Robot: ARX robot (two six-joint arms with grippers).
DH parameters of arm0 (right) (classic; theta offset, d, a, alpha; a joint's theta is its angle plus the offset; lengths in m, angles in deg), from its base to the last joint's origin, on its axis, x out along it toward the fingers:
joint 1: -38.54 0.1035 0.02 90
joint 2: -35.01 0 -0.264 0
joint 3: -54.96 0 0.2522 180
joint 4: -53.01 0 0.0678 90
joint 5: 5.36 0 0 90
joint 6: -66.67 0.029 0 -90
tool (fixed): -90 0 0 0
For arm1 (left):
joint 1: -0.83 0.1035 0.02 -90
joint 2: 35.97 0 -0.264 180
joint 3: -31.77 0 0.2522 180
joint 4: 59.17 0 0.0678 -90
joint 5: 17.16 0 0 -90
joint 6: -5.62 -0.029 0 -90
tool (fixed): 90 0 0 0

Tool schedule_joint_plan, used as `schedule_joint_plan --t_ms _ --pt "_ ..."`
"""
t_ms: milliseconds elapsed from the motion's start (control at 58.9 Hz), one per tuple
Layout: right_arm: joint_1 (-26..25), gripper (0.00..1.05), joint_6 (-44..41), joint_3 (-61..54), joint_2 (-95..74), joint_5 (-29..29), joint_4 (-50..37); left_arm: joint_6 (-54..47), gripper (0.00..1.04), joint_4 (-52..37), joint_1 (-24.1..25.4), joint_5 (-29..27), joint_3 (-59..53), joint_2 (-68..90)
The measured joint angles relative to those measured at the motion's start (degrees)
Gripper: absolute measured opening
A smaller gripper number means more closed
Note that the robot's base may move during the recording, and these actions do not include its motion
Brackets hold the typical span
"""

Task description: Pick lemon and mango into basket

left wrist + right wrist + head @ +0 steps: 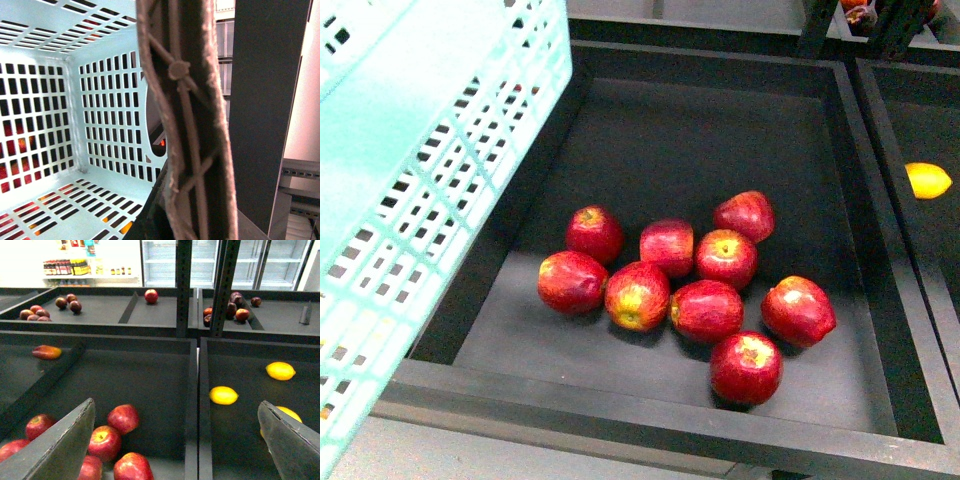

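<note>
Basket handle [190, 125]: brown and ribbed, hard against the left wrist camera
Basket [410, 200]: light teal, tilted, up at the left over the edge of the apple bin [700, 140]; the inside that shows holds no fruit, only red and orange glints through the slots
Left tool: grips the handle
Right tool [176, 405]: fingers spread wide, nothing between them, hovering above the wall between the apple bin and the lemon bin [235, 440]
Lemons [223, 395]: three in the right-hand bin, apart from each other
Mango [46, 352]: probably the lone red-orange fruit in the far left bin
Apples [706, 310]: nine, clustered, not wanted
Progress: by my reading nothing is in yet; both picks remain
</note>
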Motion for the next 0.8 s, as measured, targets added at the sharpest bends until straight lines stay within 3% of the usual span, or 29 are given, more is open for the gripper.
schedule_joint_plan --t_ms 102,373,798 --pt "0.0 0.96 0.0 0.0 0.0 0.0 0.0 -11.3 0.05 9.6 -2.4 -4.3 6.1 5.6" --pt "0.0 0.96 0.0 0.0 0.0 -0.2 0.0 -18.8 0.05 7.6 -6.6 -7.0 11.8 18.8" --pt "0.0 0.96 0.0 0.0 0.0 -0.2 0.0 -19.9 0.05 -0.5 -15.1 2.3 21.1 36.2"
